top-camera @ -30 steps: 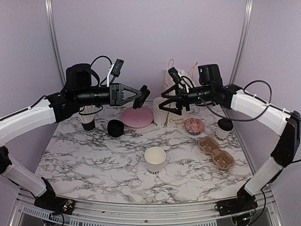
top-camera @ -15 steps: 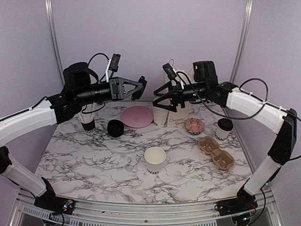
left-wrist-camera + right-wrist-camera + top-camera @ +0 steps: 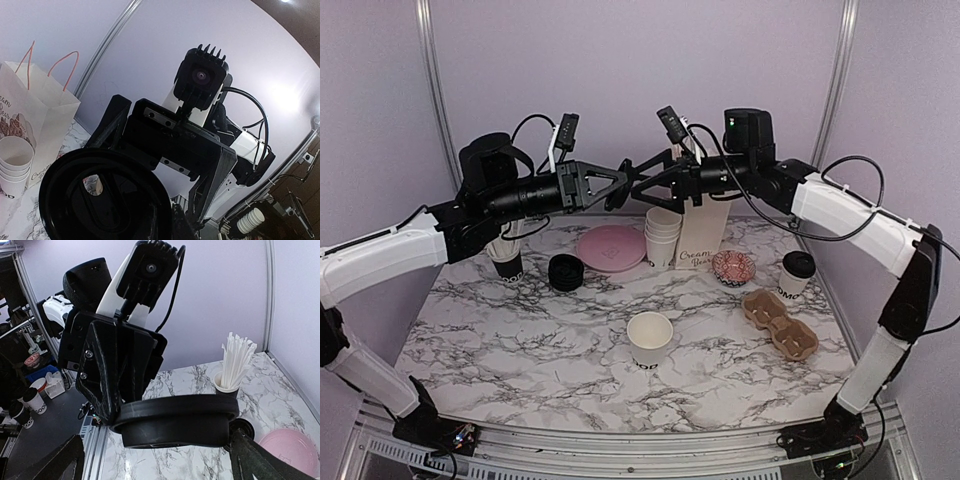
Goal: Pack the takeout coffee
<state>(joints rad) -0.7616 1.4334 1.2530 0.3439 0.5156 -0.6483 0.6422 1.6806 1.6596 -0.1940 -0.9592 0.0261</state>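
Observation:
One takeout coffee (image 3: 796,275), a white cup with a black dome lid, stands at the right of the marble table. A lidless white cup (image 3: 650,338) stands in the middle. Both arms are raised and meet above the back of the table. My left gripper (image 3: 617,187) is shut on the rim of a black lid (image 3: 175,420), which it holds upright in the air. My right gripper (image 3: 155,456) is open, with one finger on each side of that lid and not touching it. The same lid (image 3: 105,200) fills the lower left of the left wrist view.
At the back stand a paper bag (image 3: 703,235), stacked lidless cups (image 3: 663,235), a pink plate (image 3: 611,247), a stack of black lids (image 3: 566,271) and a cup of straws (image 3: 231,375). A brown cup carrier (image 3: 780,323) and a small patterned bowl (image 3: 733,266) lie right.
My left gripper has lifted the lid a little higher. My right gripper has moved up and to the left, from over the bag until its open fingers flank the lid.

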